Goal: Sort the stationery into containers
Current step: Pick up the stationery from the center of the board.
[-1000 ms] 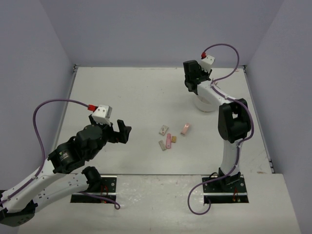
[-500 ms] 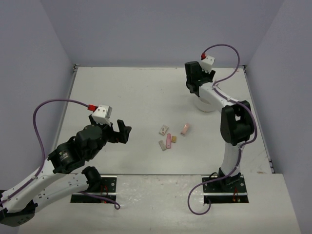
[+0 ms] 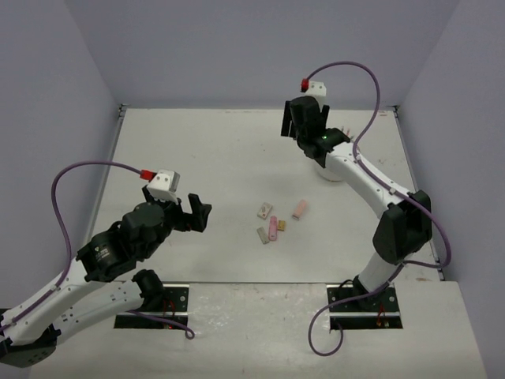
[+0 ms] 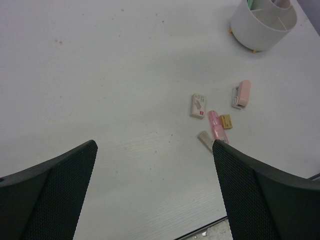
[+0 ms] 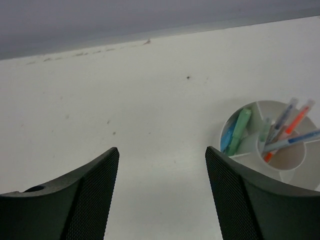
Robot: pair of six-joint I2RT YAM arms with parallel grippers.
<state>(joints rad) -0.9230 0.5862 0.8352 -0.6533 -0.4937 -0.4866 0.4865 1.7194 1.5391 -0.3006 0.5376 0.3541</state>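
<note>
Currently logged, with hazards:

1. Right claw (image 5: pixel 161 167): jaws apart, nothing between them. It hangs over bare worktop (image 5: pixel 150 100).
2. Tub (image 5: pixel 255 103): below and to the right of the right claw, clear of both fingers. Pens (image 5: pixel 282 127) stand in its centre cup and lean out past the rim; green and blue pieces sit in a wedge beside it.
3. Left claw (image 4: pixel 154 150): jaws wide, empty, held high.
4. Blocks (image 4: pixel 216 126): five, loose on the worktop, ahead and to the right of the left claw, well apart from the tub. The tan block (image 4: pixel 226 121) sits just beside the long pink one; the grey block (image 4: pixel 205 140) lies close at its near end.

Hazards, as judged:
- A right-arm swing toward the blocks passes over the tub, and a low path could catch the leaning pens or shove the tub.
- Closing on the crowded trio may pinch two blocks or flick a neighbour away.
- The blocks are flat, so a shallow descent would slip off them and a deep one would scrape the worktop.
- If both arms go for one cluster, they may collide.
</note>
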